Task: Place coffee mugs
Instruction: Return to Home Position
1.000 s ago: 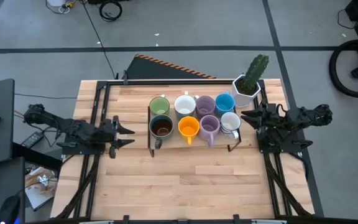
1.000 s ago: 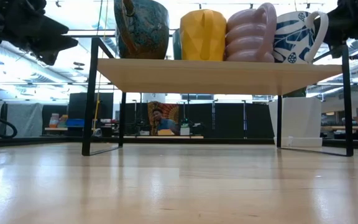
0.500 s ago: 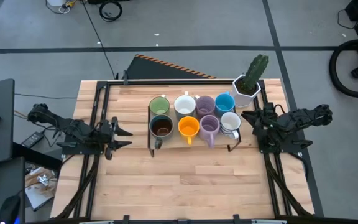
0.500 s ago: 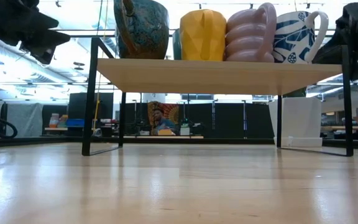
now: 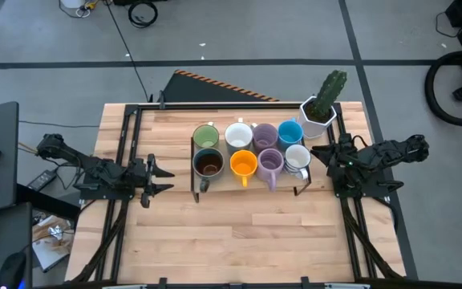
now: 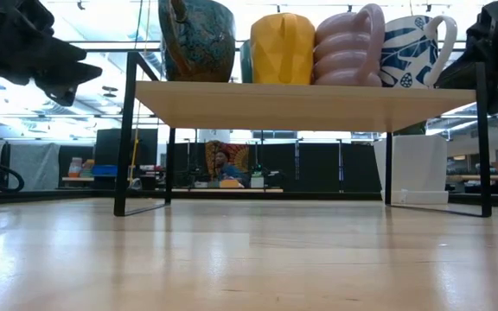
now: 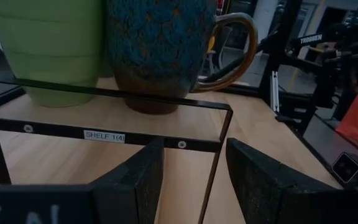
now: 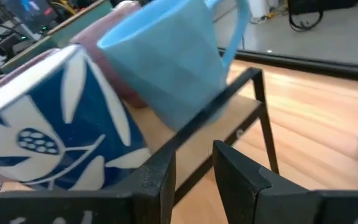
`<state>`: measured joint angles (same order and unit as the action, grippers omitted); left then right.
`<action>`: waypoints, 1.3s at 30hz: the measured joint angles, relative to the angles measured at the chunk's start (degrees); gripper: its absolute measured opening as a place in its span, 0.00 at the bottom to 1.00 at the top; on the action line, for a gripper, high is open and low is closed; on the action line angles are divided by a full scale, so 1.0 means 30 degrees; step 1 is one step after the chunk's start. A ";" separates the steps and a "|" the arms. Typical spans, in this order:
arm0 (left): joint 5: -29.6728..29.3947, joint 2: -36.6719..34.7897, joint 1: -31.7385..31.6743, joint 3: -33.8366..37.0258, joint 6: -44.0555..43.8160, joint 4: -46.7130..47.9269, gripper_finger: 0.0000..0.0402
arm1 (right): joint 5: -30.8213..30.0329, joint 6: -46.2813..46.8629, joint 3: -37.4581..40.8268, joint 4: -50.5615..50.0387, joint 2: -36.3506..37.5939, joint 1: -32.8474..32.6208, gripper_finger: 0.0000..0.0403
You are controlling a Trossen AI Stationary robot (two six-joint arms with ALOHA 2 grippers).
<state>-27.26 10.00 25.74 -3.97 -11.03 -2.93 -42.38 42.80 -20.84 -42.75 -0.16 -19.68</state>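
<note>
**On the shelf: all eight mugs placed, both grippers empty**

On the pale wooden tabletop (image 5: 239, 241), the wood-topped shelf on a black metal frame (image 6: 305, 105) carries eight mugs, upright, in two rows of four.

- **Back row, from the left arm's side:** pale green ribbed mug (image 5: 205, 136), plain white mug (image 5: 238, 136), lavender mug (image 5: 264, 135), light blue faceted mug (image 5: 289, 132).
- **Front row:** dark brown-lined mug with speckled teal outside (image 5: 208, 164), orange faceted mug (image 5: 243, 165), second lavender ribbed mug (image 5: 270, 162), white mug with blue leaf print (image 5: 297, 157).

No mug shows on the tabletop or in either gripper. The white hexagonal pot with green cactus (image 5: 318, 115) stands just off the shelf's back right corner and is not part of the job.

The left gripper (image 5: 169, 177) sits just off the shelf's left end, jaws apart with nothing between them. The right gripper (image 5: 318, 156) is close beside the shelf's right end, near the blue-print mug. Its jaws are a little parted and hold nothing.

Placing looks finished, with both rows full and lined up. What seems left is getting both arms clear to rest. Both hang near the frame, so the right one should mind the mug beside it.
</note>
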 joint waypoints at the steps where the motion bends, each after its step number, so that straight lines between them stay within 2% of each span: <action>1: 0.0013 0.0000 0.0000 0.0060 -0.0003 -0.0070 0.45 | -0.0086 0.0354 0.0000 -0.0213 0.0000 0.0000 0.28; 4: 0.0027 0.0000 0.0000 0.1118 -0.0182 -0.1195 0.45 | -0.0072 0.1257 0.0000 -0.0981 -0.0007 0.0000 0.28; 9: 0.0031 0.0098 0.0133 0.1151 -0.0642 -0.1042 0.45 | 0.0179 0.2234 0.0000 -0.1027 -0.0015 0.0000 0.28; 13: -0.0011 0.0000 0.0197 0.1151 0.0414 -0.2196 0.45 | 0.1402 0.2308 0.0000 -0.1033 -0.0015 0.0000 0.28; 16: -0.0213 0.0023 0.0170 0.1158 0.1142 -0.2194 0.45 | 0.2218 0.2111 0.0000 -0.1026 -0.0015 0.0000 0.28; 22: -0.0337 0.0029 0.0153 0.1166 0.2018 -0.2073 0.45 | 0.2209 0.0512 0.0000 -0.0986 -0.0015 0.0000 0.28; 26: -0.0344 0.0029 0.0153 0.1166 0.2033 -0.2073 0.45 | 0.2889 -0.0394 0.0000 -0.0916 -0.0015 0.0000 0.28; 39: -0.0337 0.0029 0.0153 0.1173 0.1909 -0.2073 0.45 | 0.5098 -0.0334 0.0000 -0.0924 -0.0015 0.0000 0.28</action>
<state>-28.27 10.09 26.20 -0.45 -5.30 -9.15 -27.08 41.80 -20.84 -45.52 -0.21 -19.68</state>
